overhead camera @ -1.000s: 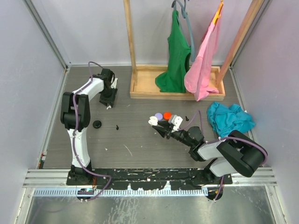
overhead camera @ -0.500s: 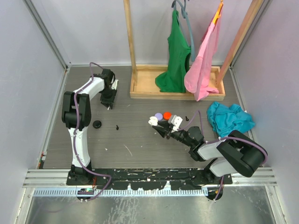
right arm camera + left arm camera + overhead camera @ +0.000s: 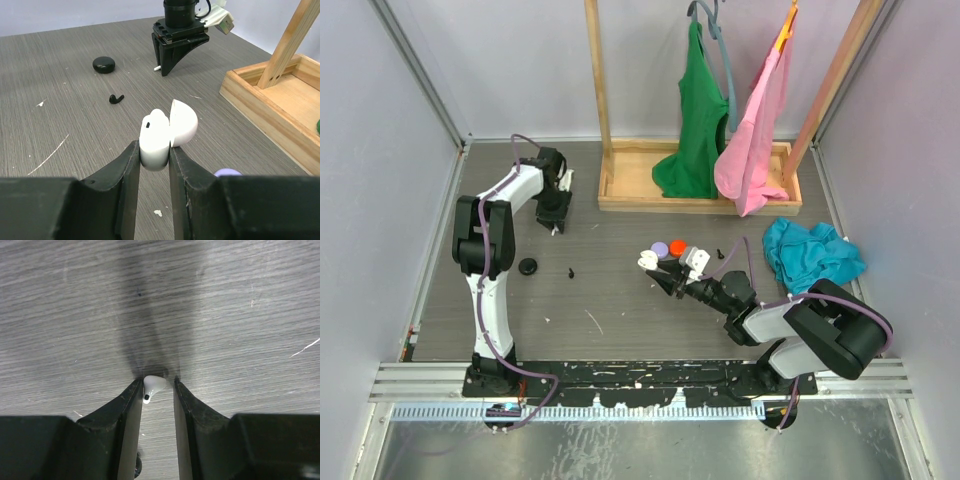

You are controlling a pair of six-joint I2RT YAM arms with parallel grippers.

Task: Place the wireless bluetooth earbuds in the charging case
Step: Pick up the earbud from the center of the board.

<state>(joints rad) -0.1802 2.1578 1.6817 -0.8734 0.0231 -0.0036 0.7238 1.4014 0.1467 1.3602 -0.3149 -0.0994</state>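
White earbud between left gripper fingertips, arm outstretched

Three earbuds, three discs, one case, two pincers

It is not clear if the left gripper really pinches the white earbud. The right gripper hides the charging case's bottom and half of the lilac disc.
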